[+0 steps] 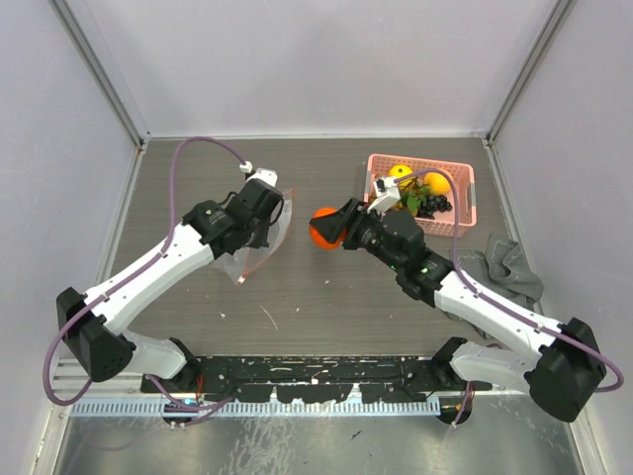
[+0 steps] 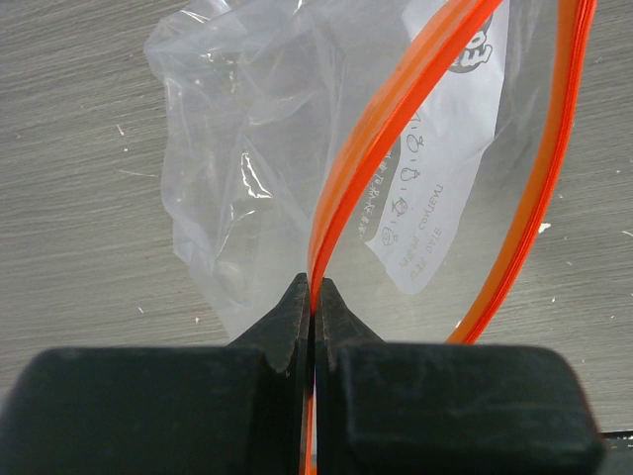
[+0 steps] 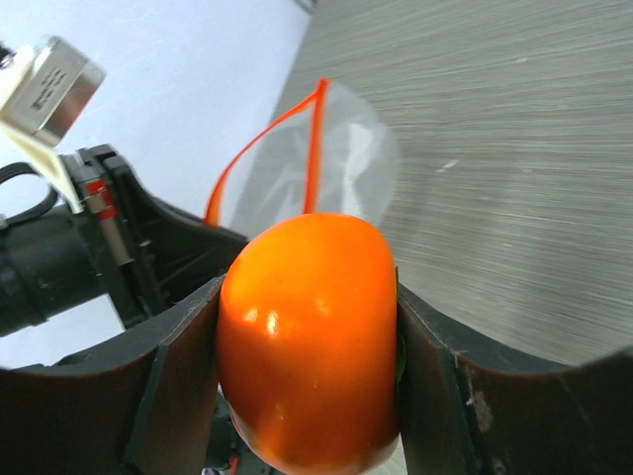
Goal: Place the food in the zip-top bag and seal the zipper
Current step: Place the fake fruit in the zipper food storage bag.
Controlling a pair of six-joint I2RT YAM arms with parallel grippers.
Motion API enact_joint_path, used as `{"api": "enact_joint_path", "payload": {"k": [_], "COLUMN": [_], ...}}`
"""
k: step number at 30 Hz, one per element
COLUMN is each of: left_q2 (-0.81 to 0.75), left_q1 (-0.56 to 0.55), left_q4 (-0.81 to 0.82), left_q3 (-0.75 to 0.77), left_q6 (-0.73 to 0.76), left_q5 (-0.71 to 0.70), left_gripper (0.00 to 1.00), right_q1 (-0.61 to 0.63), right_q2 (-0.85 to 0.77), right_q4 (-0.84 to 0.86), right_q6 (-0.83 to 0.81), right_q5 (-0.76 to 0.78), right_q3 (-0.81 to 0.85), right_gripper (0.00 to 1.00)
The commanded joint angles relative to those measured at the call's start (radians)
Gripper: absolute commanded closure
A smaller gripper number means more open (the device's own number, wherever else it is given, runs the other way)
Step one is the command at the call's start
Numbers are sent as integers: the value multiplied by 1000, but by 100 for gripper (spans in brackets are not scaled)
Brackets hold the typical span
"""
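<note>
— So, what has the right gripper got?
— One orange round fruit. The jaws are part-way open and pressed on both its sides. It hangs above the table, between the pink basket and the zip-top bag.
— And the left gripper?
— Shut tight on one side of the zipper, holding the bag up by that edge. The other strip bows away, so the mouth gapes toward the fruit.
— Anything inside yet?
— Nothing that I can see through the plastic. The yellow fruit, a second orange one, a greenish bunch and the bunch of small dark balls lie in the basket.
— So how far along?
— Early, I'd judge: first piece in hand, four to fetch, and the zipper not yet pressed closed.
</note>
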Motion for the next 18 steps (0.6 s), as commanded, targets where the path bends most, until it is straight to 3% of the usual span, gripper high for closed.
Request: {"api": "enact_joint_path", "payload": {"k": [1,8,18], "left_q2": [-45,-65,-83], "left_q1": [1,1,2], "left_q4": [76,111,122], "left_q3": [-32,-59,-69], "left_q6": [-19,3,13], "left_q5": [-13,12,47], "left_gripper": [100,100,100], "right_q1": [85,161,178], "right_q2": [60,134,250], "right_q4": [176,268,379], "right_q6": [46,72,135], "right_q5": [73,132,259], "right_q3": [58,94,84], "right_gripper": [80,80,80]}}
